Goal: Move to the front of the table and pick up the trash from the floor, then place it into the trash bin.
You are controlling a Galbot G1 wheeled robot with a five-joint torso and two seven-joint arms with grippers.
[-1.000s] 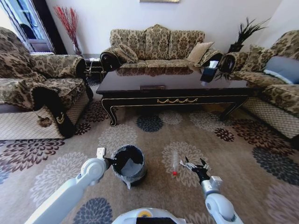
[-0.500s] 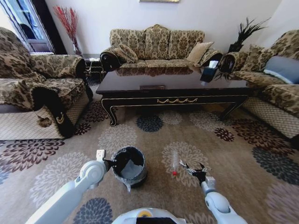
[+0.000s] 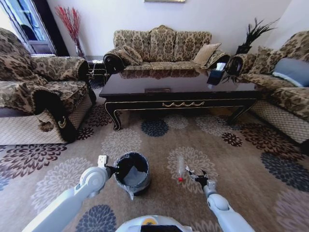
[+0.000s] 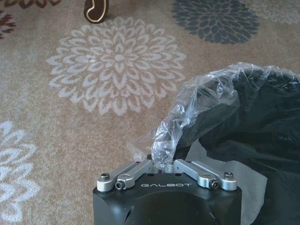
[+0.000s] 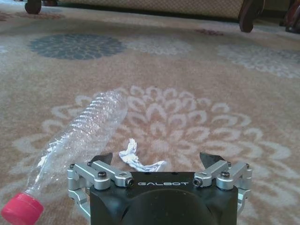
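Scrap (image 5: 136,159) of crumpled white paper lies on the carpet (image 3: 227,159) between the spread tips of the right claw (image 3: 195,175), just ahead of its body in the right wrist view. Beside it, toward ten o'clock in that view, the clear bottle (image 5: 79,140) lies on its side with its red cap (image 5: 21,209) nearest the camera. In the head view the bottle (image 3: 180,168) sits just at nine o'clock of the claw, on a cream medallion.

The step in hand looks like the pick-up: the right claw is released and wide, low over the carpet, straddling the scrap without yet touching it. The next move probably calls for a short drop and a clean squeeze on the paper alone, keeping the near tip off the bottle.

The left claw (image 4: 164,172) is clenched on the grey liner (image 4: 197,108) at the rim of the bin (image 3: 132,171), which stands at nine o'clock of the bottle, well short of the worktop (image 3: 178,84) at twelve.

Hard to make out: in the head view the scrap is too small to separate from the claw. The right claw's tips are partly hidden by its own body, so how near they are to the carpet is unclear. The bin's bottom is dark and cut off.
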